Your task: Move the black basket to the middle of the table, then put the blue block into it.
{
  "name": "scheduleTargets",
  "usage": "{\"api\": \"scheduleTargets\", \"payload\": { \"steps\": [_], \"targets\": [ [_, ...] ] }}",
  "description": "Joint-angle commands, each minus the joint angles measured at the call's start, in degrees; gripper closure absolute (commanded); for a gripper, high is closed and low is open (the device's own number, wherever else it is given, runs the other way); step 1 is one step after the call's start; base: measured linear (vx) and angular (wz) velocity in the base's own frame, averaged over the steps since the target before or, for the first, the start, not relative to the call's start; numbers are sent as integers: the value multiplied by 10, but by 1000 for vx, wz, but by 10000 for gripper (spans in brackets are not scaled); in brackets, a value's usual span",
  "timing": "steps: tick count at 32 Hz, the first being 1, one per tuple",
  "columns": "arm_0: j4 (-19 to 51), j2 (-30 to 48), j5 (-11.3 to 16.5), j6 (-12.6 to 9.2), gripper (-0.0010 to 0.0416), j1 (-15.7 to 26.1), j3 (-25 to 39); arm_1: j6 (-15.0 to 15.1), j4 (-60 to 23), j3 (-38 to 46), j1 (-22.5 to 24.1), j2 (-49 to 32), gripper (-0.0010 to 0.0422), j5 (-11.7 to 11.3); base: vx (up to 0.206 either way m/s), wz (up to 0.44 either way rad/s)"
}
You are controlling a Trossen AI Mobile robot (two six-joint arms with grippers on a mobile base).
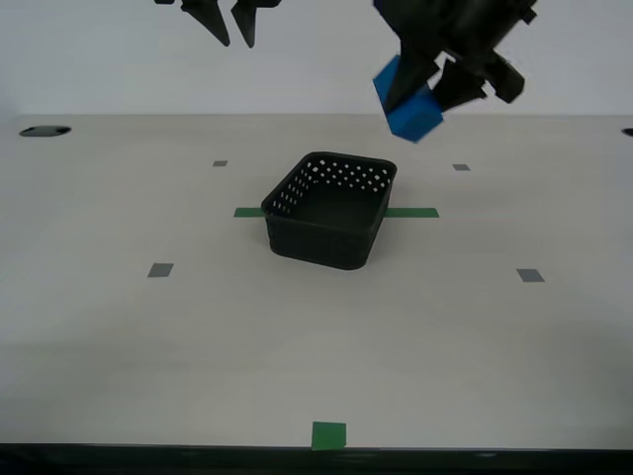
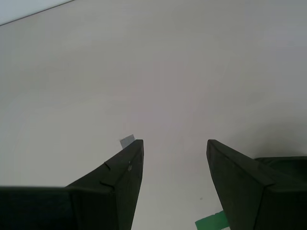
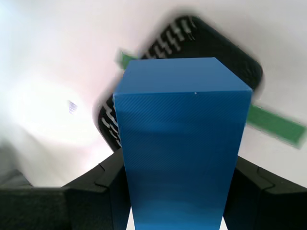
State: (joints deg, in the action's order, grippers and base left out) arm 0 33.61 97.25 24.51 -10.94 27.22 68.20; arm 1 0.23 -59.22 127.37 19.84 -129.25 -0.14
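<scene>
Up above the far right side of the black basket [image 1: 331, 210] in the exterior view, my first gripper [image 1: 435, 91] has its fingers clamped on the blue block [image 1: 408, 105], holding it well clear of the table [image 1: 198, 346]. The first wrist view shows the block [image 3: 182, 143] filling most of the frame, with the basket [image 3: 216, 48] blurry past its end, so I'd guess things are in motion right now.

The basket sits about mid-table on a strip of green tape [image 1: 410, 213], empty as far as I can see, so that half of the job looks sorted. My second gripper [image 1: 229, 28] hangs high at the exterior view's left, fingers apart and holding nothing; its own camera shows just bare table between the fingers [image 2: 127, 177].

What worries me from here:
- The block isn't over the opening yet. Let go now and it lands on the table behind the basket, or clips the far rim and bounces off.
- It's held tilted and from fairly high. A drop from up here could tumble it, hit a wall and hop out.
- The basket looks light. Coming down too low and catching the rim could shove it off centre.

I'd line up over the middle and lower before releasing.
</scene>
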Motion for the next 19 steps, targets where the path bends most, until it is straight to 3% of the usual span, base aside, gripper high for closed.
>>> {"api": "scheduleTargets", "payload": {
  "steps": [1,6,9,12,19],
  "targets": [
    [-52,35,10,-5,407,21,1,3,2,0,0,0,236,1,0,0],
    [-83,47,16,-11,407,44,2,3,13,0,0,0,236,1,0,0],
    [-133,52,39,-20,407,49,2,3,15,0,0,0,236,1,0,0],
    [-141,66,43,-27,407,50,13,3,19,0,0,0,236,1,0,0],
    [-136,141,55,-30,406,62,91,3,24,0,0,0,236,1,0,0]
  ]
}}
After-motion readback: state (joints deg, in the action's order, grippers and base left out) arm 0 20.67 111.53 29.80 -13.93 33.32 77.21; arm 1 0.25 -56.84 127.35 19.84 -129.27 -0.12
